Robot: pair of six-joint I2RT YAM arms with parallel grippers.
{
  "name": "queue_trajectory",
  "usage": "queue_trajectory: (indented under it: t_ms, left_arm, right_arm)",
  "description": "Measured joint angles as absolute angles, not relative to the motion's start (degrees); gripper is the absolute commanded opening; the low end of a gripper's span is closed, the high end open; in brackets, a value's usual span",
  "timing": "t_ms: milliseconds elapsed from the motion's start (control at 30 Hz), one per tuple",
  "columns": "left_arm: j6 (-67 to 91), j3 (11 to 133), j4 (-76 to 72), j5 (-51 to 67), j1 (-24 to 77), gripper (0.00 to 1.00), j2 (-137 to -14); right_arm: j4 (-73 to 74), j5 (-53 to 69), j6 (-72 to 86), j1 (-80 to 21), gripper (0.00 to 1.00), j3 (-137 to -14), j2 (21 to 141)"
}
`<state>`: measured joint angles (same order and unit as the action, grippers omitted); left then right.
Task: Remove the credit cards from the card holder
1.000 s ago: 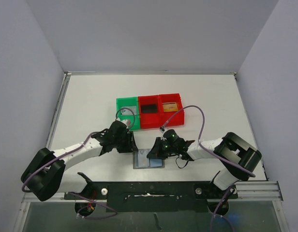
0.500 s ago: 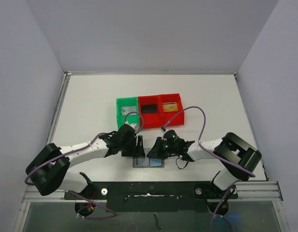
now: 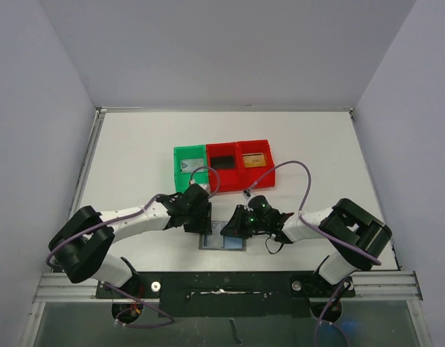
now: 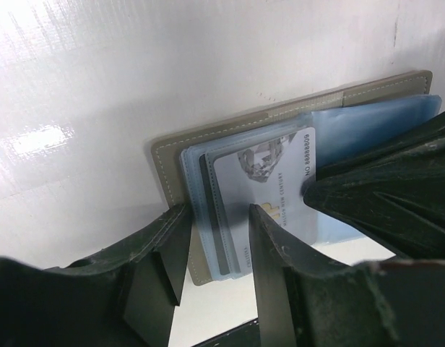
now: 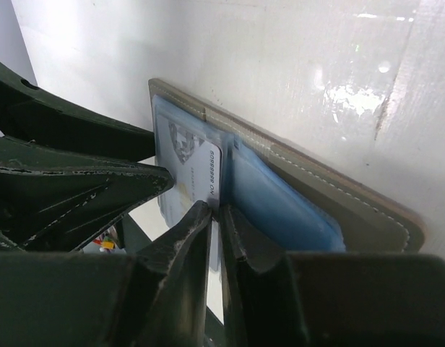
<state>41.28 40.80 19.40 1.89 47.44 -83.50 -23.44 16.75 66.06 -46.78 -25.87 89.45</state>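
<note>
The card holder [image 3: 224,241] lies open and flat near the table's front edge. It is grey outside [image 4: 165,152] with bluish pockets [image 5: 280,210]. A silvery-grey credit card [image 4: 266,181] sits in its left pocket stack and also shows in the right wrist view [image 5: 197,170]. My left gripper [image 3: 206,223] stands over the holder's left end. Its jaws [image 4: 217,213] are apart, one finger at the holder's outer edge and the other over the card. My right gripper [image 3: 228,231] has its jaws nearly together [image 5: 217,208], with the tips down at the card's inner edge by the fold.
A green bin [image 3: 178,168] and two red bins [image 3: 212,172] [image 3: 269,165] stand in a row behind the holder. The green one holds a pale card, the middle one a black card and the right one an orange-brown card. Both arms crowd close over the holder.
My left gripper came from nearer the green bin down onto the holder's left end; its jaws widened, then narrowed again. The right gripper stayed at the fold.
</note>
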Motion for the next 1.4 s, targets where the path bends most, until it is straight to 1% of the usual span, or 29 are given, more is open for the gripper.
queue_trajectory:
  t_ms: [100,300,667,700,767,800,867,1033,1067,1133,1233,1400]
  left_arm:
    - [41.04,41.43,20.12,1.56,47.55,0.36,-84.07]
    - [40.51,43.11,22.2,1.19,47.7,0.32,-85.43]
    - [40.16,44.77,23.09,0.45,48.34,0.28,-86.91]
    - [40.16,44.88,23.18,0.45,48.34,0.27,-87.0]
    - [40.16,45.04,23.31,0.45,48.34,0.25,-87.11]
    - [40.16,45.06,23.29,0.45,48.34,0.24,-87.15]
    - [40.16,45.17,23.27,0.45,48.34,0.23,-87.24]
    - [40.05,45.56,23.2,0.43,48.56,0.19,-87.5]
    - [40.03,45.71,23.22,0.43,48.6,0.19,-87.61]
    - [39.86,45.98,23.4,0.36,48.71,0.17,-87.77]
    - [39.83,46.04,23.46,0.36,48.73,0.16,-87.81]
    - [39.83,46.15,23.49,0.34,48.73,0.13,-87.92]
  right_arm:
    - [-24.08,17.61,66.06,-46.78,0.14,-25.58,89.45]
    - [-24.64,18.57,65.89,-46.78,0.0,-25.23,89.45]
    - [-28.73,21.58,65.45,-44.69,0.0,-21.69,88.23]
    - [-28.71,21.69,65.45,-44.4,0.01,-21.37,87.79]
    - [-28.67,21.69,65.45,-44.16,0.16,-21.04,87.24]
    - [-28.62,21.67,65.43,-44.16,0.2,-20.99,86.96]
    - [-28.32,21.56,65.23,-44.21,0.25,-21.08,86.76]
    - [-21.41,19.09,63.88,-46.35,0.26,-26.24,87.42]
    - [-20.16,18.17,63.64,-47.07,0.25,-27.7,87.99]
    - [-18.41,16.84,63.51,-48.23,0.21,-29.95,89.27]
    - [-17.89,15.66,63.72,-48.84,0.18,-30.59,89.8]
    - [-17.02,15.35,63.88,-48.86,0.2,-30.76,89.78]
